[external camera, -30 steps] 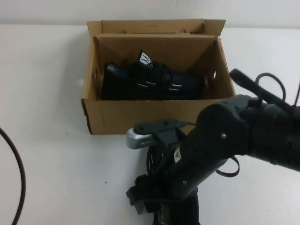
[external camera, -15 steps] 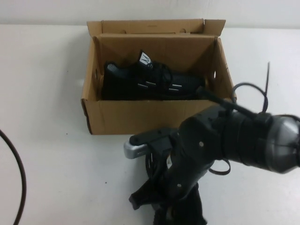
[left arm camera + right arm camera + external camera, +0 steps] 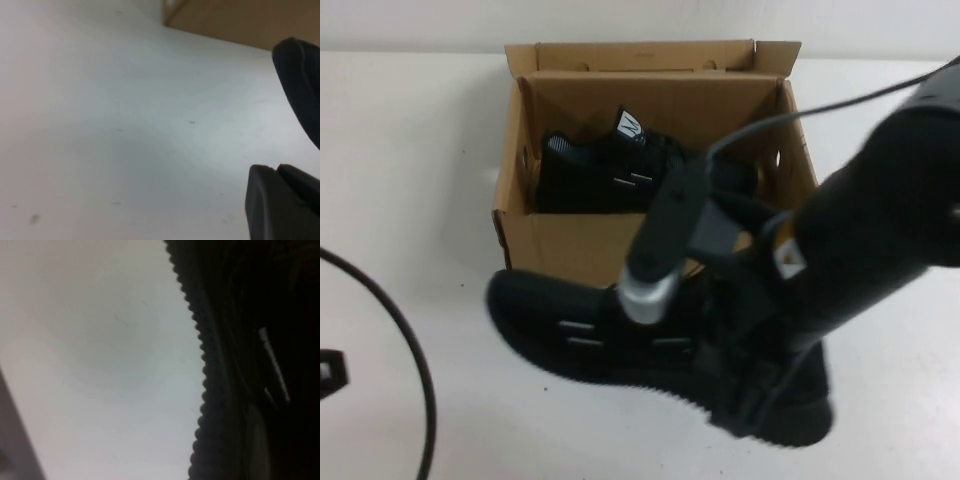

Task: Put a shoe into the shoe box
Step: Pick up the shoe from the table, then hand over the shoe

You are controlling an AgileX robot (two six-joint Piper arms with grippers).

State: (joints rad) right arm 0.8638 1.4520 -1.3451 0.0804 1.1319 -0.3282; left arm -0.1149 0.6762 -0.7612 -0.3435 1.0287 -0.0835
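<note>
Looking down from the high camera, the right arm takes up most of the right side, slanting from the upper right down toward the near middle of the white tabletop. Its wrist camera bar with the silver end slants down and slightly left, across the front wall of the shoe box.

The right claw is raised well above the tabletop at the near end of the arm, right on top of the shoe, a black sneaker with short white dashes on its side and a ribbed sole. That shoe hangs in front of the box, outside it, toe pointing to the robot's left. The claw is hard to pick out, black-on-black there, but its fingers are shut on the shoe and the shoe is lifted off the tabletop. The right wrist view just shows the zigzag sole edge right up close, above the pale tabletop.

Inside the brown cardboard box, flap lid up at the back, there's the other black sneaker lying along the floor, white tongue tag showing.

The left claw's tip just shows at the left edge of the high view, and its own wrist view shows dark fingers shut together with nothing between them, hovering over bare tabletop with a corner of the box beyond. A black cable loops along the left edge of the high view.
</note>
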